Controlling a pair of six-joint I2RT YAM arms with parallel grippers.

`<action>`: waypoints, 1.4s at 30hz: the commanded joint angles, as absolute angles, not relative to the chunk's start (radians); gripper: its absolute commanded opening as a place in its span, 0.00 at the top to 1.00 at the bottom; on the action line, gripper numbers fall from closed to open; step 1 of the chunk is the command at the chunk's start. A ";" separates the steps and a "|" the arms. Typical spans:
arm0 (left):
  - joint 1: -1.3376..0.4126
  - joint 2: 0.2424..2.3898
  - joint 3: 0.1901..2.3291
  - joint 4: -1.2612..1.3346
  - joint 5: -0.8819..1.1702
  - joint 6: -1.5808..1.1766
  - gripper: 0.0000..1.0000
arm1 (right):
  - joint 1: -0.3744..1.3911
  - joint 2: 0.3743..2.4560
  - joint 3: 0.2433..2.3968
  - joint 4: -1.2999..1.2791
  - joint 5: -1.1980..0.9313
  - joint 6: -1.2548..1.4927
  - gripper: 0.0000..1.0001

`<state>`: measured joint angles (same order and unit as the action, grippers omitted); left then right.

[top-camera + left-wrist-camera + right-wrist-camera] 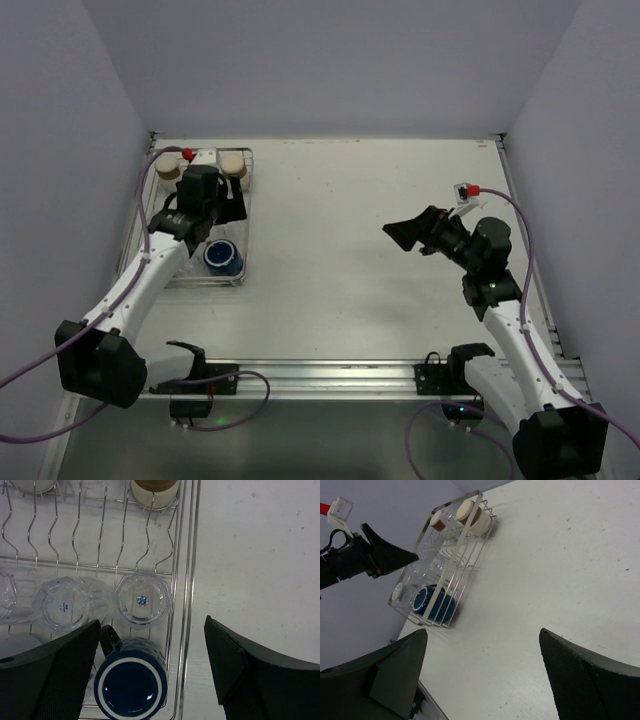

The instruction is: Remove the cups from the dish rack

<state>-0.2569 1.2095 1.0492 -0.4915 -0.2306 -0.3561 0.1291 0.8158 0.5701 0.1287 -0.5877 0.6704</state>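
Since nothing is out of the dish rack [189, 555] yet, I'm logging risks before committing to a descent.

Worktop [350, 250]: bare white beneath the right tool [483, 632], which hangs spread wide and empty, well apart from the rack. No hazard on that side.

Rack: its side wall runs under the gap of the left tool [152, 622], closer to the finger that sits over bare worktop. This tool is also spread wide and grips nothing. Main risk, as I judge it, is that a straight drop puts one finger inside the rack and one outside. Closing would then pinch the wire wall along with a cup, and the light rack could lift or drag.

Navy mug [131, 687]: directly under the gap, toward the inner finger, with a round end facing the wrist camera. It looks too wide for an easy pinch. Its handle [110, 637] points toward the inner finger and could catch it.

Clear tumblers [142, 600], [65, 607]: just ahead of the mug, the nearer one touching it or nearly so. The ridged plastic is likely slippery, and a nudge could topple a neighbour.

Tan cup [154, 492]: far ahead of the fingers, so no concern now.
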 commanded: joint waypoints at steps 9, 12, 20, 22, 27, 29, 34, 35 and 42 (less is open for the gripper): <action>-0.268 1.370 1.123 -0.422 -0.382 -0.359 0.12 | 0.159 0.841 0.612 0.117 -0.574 0.646 0.05; -0.268 1.414 1.144 -0.434 -0.380 -0.365 0.12 | 0.166 0.845 0.614 0.115 -0.578 0.644 0.05; -0.267 1.494 1.118 -0.408 -0.410 -0.402 0.11 | 0.179 0.839 0.617 0.109 -0.580 0.640 0.05; -0.267 1.522 1.123 -0.403 -0.410 -0.406 0.11 | 0.179 0.838 0.617 0.107 -0.584 0.640 0.05; -0.267 1.569 1.131 -0.396 -0.410 -0.425 0.12 | 0.184 0.825 0.617 0.106 -0.594 0.640 0.05; -0.267 1.580 1.121 -0.381 -0.417 -0.434 0.15 | 0.186 0.818 0.615 0.106 -0.594 0.640 0.05; -0.267 1.580 1.106 -0.350 -0.439 -0.436 0.34 | 0.189 0.821 0.612 0.112 -0.603 0.644 0.06; -0.267 1.580 1.103 -0.342 -0.437 -0.433 0.36 | 0.190 0.822 0.614 0.113 -0.606 0.644 0.06; -0.267 1.502 1.118 -0.350 -0.417 -0.428 0.72 | 0.195 0.839 0.617 0.115 -0.598 0.649 0.06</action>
<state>-0.2623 1.5730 1.0969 -0.4034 -0.4042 -0.4091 0.1875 0.8310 0.5735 0.1081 -0.5789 0.6540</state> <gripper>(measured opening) 0.703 0.945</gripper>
